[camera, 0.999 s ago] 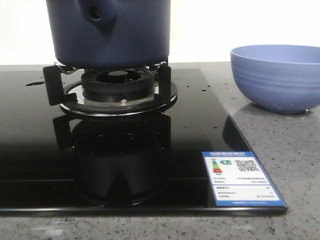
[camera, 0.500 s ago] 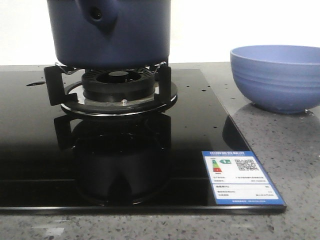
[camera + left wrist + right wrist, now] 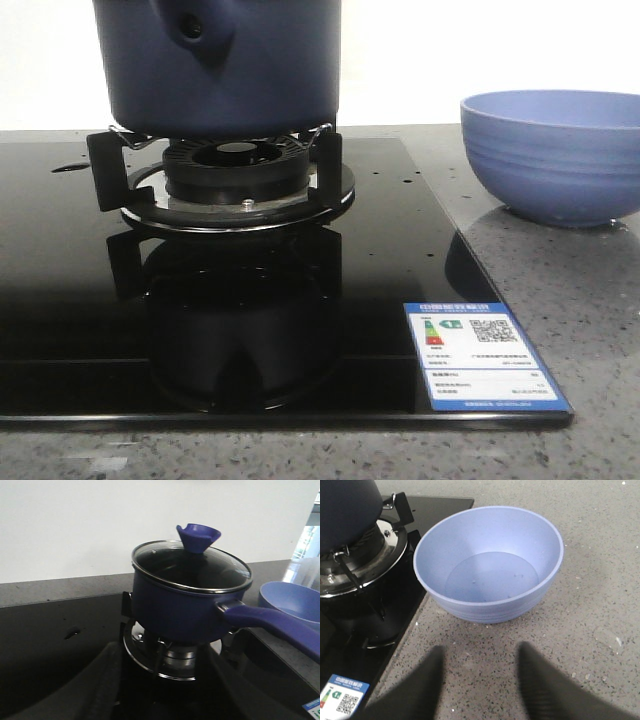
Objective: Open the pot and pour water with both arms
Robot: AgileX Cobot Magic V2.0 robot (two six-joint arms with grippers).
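The dark navy pot point(image 3: 220, 65) sits on the gas burner point(image 3: 235, 180), its long handle with the round hole point(image 3: 192, 27) facing the front camera. In the left wrist view the pot point(image 3: 180, 605) carries a glass lid point(image 3: 192, 567) with a blue knob point(image 3: 198, 536), and its handle point(image 3: 272, 625) points to the lower right, in front of the bowl. My left gripper point(image 3: 162, 655) is open and empty, back from the pot. My right gripper point(image 3: 479, 652) is open and empty over the counter, just short of the periwinkle bowl point(image 3: 490, 570). Neither gripper shows in the front view.
The periwinkle ribbed bowl point(image 3: 555, 155) stands on the speckled grey counter point(image 3: 580, 300) right of the black glass hob point(image 3: 70, 280). An energy label sticker point(image 3: 485, 355) lies at the hob's front right corner. A white wall stands behind.
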